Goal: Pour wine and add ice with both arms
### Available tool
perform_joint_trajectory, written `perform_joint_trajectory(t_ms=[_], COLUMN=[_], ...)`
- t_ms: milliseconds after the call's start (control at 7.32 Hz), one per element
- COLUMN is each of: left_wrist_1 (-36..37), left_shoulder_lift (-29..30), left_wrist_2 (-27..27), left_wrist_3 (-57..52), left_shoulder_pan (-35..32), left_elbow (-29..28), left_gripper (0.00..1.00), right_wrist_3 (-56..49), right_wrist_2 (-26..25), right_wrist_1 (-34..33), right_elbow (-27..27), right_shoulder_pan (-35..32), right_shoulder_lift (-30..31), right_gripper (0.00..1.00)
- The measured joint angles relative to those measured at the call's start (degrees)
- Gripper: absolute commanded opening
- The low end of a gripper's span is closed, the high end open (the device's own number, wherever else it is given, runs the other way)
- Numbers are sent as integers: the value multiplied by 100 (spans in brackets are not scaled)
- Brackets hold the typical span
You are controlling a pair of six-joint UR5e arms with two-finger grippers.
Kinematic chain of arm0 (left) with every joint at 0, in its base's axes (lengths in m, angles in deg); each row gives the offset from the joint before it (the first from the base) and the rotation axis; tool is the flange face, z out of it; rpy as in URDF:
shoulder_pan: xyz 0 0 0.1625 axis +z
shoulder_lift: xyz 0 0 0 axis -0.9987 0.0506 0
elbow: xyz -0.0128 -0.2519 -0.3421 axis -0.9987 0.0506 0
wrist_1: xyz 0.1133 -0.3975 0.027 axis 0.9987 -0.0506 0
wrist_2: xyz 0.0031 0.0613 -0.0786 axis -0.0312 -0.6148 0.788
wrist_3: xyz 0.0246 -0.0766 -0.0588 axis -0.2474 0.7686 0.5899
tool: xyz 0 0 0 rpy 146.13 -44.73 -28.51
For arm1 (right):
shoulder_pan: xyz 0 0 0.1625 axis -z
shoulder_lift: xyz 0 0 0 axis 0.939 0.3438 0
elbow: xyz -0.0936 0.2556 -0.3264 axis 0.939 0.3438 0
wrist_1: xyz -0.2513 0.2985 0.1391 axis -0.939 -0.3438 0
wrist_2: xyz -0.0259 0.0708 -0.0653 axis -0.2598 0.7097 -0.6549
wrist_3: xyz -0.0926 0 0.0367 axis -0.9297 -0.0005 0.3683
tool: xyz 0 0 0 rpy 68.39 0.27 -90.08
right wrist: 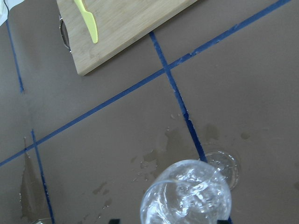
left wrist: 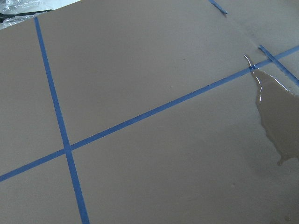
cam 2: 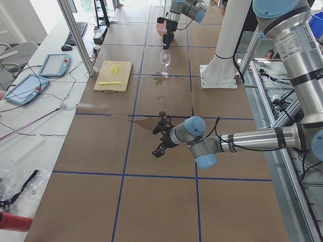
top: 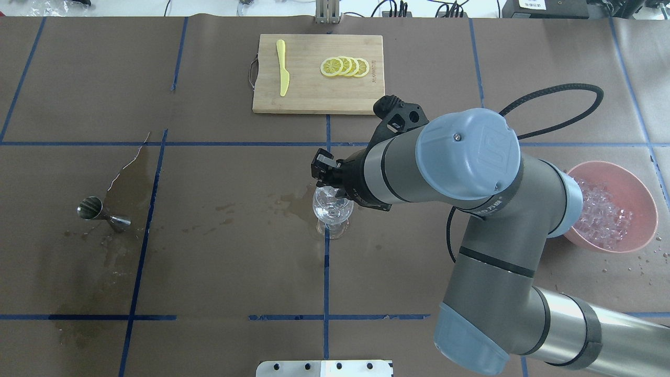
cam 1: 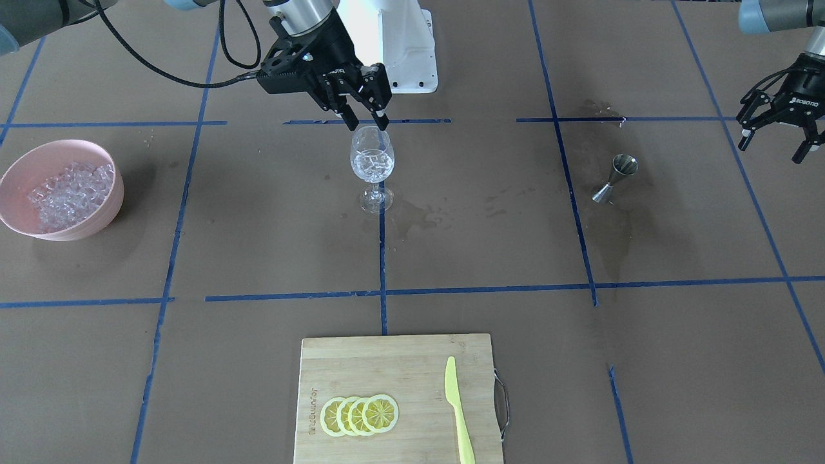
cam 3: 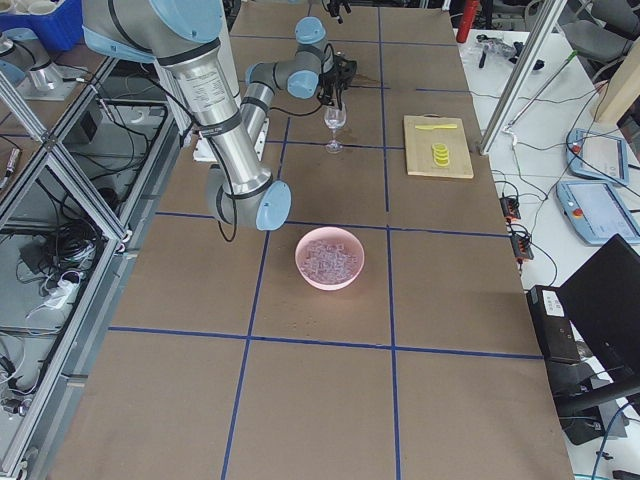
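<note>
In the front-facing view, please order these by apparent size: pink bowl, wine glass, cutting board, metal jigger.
Largest to smallest:
1. cutting board
2. pink bowl
3. wine glass
4. metal jigger
The board lies nearest the camera, which enlarges it somewhat, yet the order is clear.

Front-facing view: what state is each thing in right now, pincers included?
Pink bowl: upright, holding a heap of ice.
Wine glass: upright, some ice inside.
Right pincer: open, just above the glass rim.
Left pincer: open, holding nothing.
Jigger: standing upright.
Wine: spilled, dark wet patch beside the jigger.
Knife: flat on the cutting board.
Lemon slices: overlapped in a row.
</note>
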State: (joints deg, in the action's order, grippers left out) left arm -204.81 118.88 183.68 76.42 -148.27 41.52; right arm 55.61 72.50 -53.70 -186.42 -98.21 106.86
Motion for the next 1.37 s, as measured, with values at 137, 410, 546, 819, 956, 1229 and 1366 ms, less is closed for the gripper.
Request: perform_joint_trajectory(t_ms=[137,410,546,819,956,1229,1366], left_wrist_1=[2,21,71,813,1585,3401,4468], left_shoulder_lift=[8,9,19,290,688,1552,2006], left_wrist_2=[0,15,35,357,628,882,1078], left_wrist_3=[-29,-79,-107,-434,-783,-1633,-2075], left_shoulder_pan=[0,-21,-83,-502,-878,-1534,-1884], left_elbow=[-34,-88,-94,-48,-19,103,175], left_gripper=[100,100,100,100,100,100,100], right_wrist_3=[-267,-1164,-1787,-3630,-4734,-6843,-7738], right_wrist_2=[128,724,1140,1841,2198,2846,3016], right_wrist_1=[26,59,66,70,64,34,-1], right_elbow=[-74,-286,-370,-381,-225,389,752], right_shoulder_pan=[-164,-789,-1256,-2380,-3039,-4249,-4739], right_shoulder_lift=[311,1107,1584,2584,2969,3373,3444], right_gripper=[100,100,100,100,100,100,100])
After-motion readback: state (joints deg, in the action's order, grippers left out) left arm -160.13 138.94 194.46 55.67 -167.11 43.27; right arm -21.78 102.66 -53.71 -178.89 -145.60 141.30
